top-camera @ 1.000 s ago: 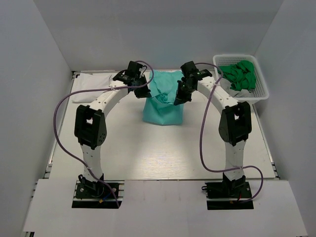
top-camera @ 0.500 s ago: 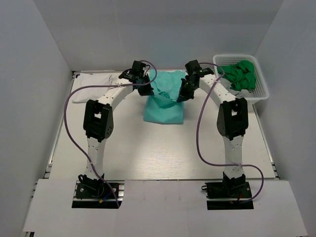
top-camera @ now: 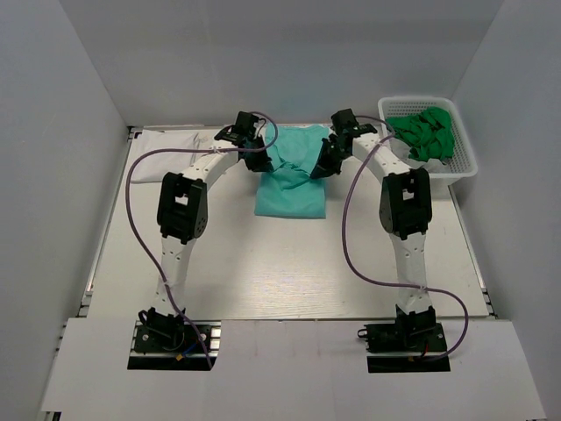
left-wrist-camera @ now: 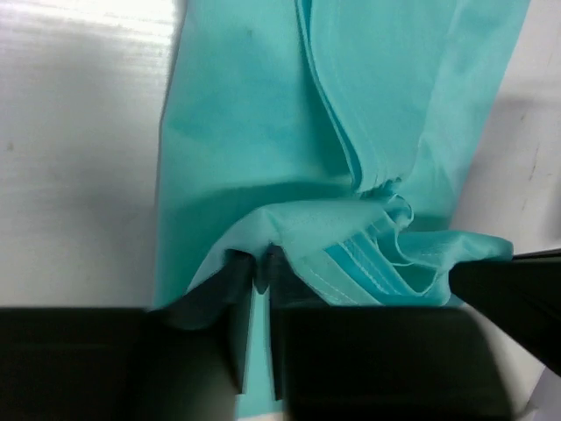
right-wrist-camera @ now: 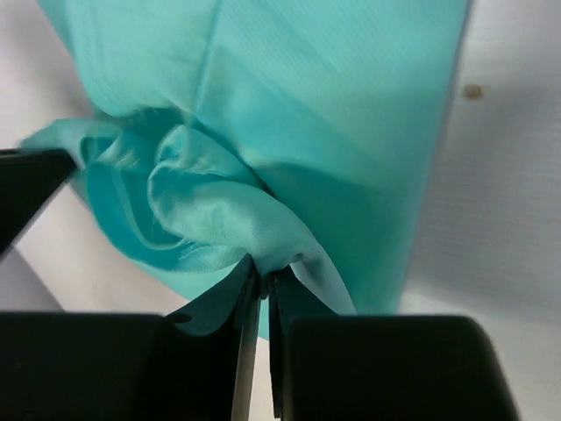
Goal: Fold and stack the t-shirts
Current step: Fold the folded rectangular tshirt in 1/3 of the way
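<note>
Both grippers are clamped on the teal shirt [top-camera: 292, 200], which lies at the far middle of the table [top-camera: 219, 263]: left gripper [left-wrist-camera: 254, 270] on its far-left edge, right gripper [right-wrist-camera: 263, 274] on its far-right. Its body runs from the jaws toward me, so I'd lay the fold away from me, evenly.

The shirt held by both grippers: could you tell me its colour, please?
The shirt is plain light teal, clearest in the right wrist view.

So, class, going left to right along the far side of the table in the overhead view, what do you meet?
First the white shirt → left hand → teal shirt → right hand → white basket.
</note>
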`<act>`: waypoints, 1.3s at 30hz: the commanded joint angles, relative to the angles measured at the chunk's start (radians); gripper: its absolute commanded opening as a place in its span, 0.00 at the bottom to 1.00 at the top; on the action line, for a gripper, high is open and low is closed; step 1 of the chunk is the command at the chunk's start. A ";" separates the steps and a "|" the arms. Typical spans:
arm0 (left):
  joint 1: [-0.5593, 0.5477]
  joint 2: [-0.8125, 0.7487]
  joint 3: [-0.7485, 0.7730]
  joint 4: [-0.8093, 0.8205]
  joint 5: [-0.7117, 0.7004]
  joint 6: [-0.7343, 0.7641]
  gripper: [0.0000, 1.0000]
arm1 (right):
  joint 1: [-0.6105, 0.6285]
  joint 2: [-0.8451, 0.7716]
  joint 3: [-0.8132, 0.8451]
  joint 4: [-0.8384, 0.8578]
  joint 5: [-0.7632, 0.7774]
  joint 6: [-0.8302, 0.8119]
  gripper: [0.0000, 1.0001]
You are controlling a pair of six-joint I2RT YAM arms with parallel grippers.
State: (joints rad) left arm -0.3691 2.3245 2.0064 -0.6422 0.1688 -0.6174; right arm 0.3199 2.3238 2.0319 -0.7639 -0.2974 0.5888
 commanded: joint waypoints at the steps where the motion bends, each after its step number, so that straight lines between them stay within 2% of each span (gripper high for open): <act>1: 0.019 0.001 0.071 0.059 0.018 0.004 0.29 | -0.022 0.002 0.068 0.093 -0.039 0.037 0.14; 2: 0.019 0.015 0.109 0.059 0.006 0.004 0.40 | -0.024 0.002 0.073 0.107 -0.037 0.043 0.23; 3: 0.028 0.032 0.136 0.044 0.006 0.004 0.77 | -0.033 0.009 0.082 0.127 -0.040 0.057 0.53; 4: 0.038 0.032 0.164 0.035 -0.005 0.004 0.91 | -0.042 0.012 0.102 0.130 -0.043 0.069 0.74; 5: 0.038 0.032 0.207 0.024 -0.015 0.004 1.00 | -0.051 0.012 0.114 0.133 -0.049 0.074 0.90; 8: 0.047 0.003 0.219 0.009 -0.037 0.013 1.00 | -0.059 -0.013 0.120 0.143 -0.054 0.057 0.90; 11: 0.056 -0.060 0.163 -0.002 -0.028 0.045 1.00 | -0.051 -0.067 0.062 0.136 -0.040 0.026 0.90; 14: 0.044 -0.112 0.077 0.024 0.104 0.067 1.00 | -0.045 -0.131 -0.042 0.175 -0.092 -0.016 0.90; 20: 0.010 -0.126 -0.061 0.111 0.265 0.087 1.00 | -0.015 -0.219 -0.223 0.305 -0.160 -0.026 0.90; 25: 0.010 -0.088 -0.093 0.163 0.235 0.136 1.00 | 0.008 -0.149 -0.165 0.362 -0.155 0.011 0.90; 28: 0.010 -0.042 -0.043 0.164 0.198 0.163 1.00 | 0.002 -0.074 -0.134 0.379 -0.151 0.063 0.90; 36: 0.021 0.068 -0.005 0.174 0.158 0.173 1.00 | -0.030 0.048 -0.114 0.402 0.009 0.100 0.90; 39: 0.021 0.098 0.006 0.135 0.135 0.173 1.00 | -0.051 0.080 -0.127 0.412 0.014 0.106 0.90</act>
State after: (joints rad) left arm -0.3458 2.4031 1.9923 -0.4778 0.3473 -0.4644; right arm 0.2935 2.3592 1.8980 -0.3653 -0.3576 0.6857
